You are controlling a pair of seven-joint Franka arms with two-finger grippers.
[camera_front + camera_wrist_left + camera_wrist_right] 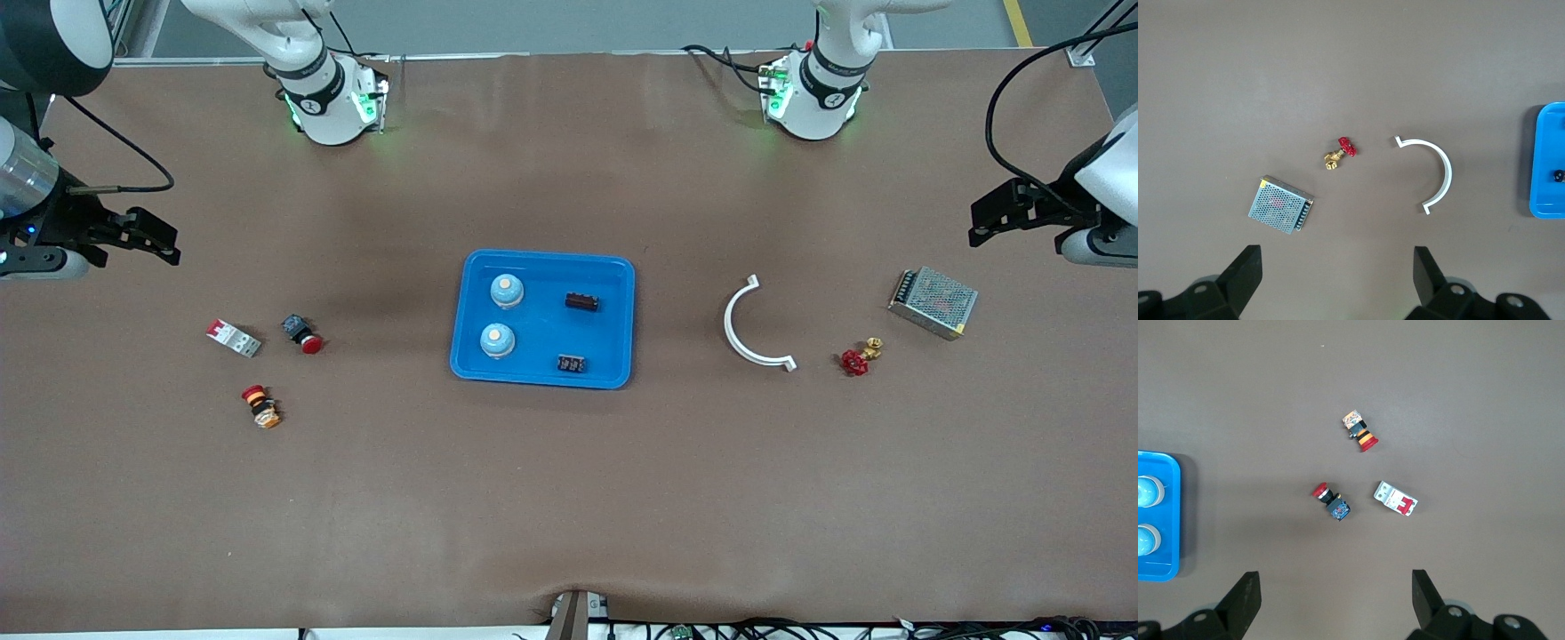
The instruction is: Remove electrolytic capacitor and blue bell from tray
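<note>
A blue tray [544, 378] lies mid-table. In it are two light-blue domed bells [507, 290] [497, 340], a dark cylindrical capacitor [582, 302] and a small black part [572, 363]. My right gripper [164, 242] hangs open and empty over bare table at the right arm's end. Its wrist view shows the gripper [1336, 581] wide apart, with the tray's edge [1158, 572] and both bells [1148, 492] [1145, 540] off to one side. My left gripper [985, 222] [1338, 257] hangs open and empty at the left arm's end; the tray [1545, 208] shows at its wrist view's edge.
Toward the left arm's end lie a white curved bracket [751, 331], a red-handled brass valve [858, 357] and a metal mesh box [933, 302]. Toward the right arm's end lie a red-and-white breaker [233, 338] and two red push buttons [302, 333] [260, 406].
</note>
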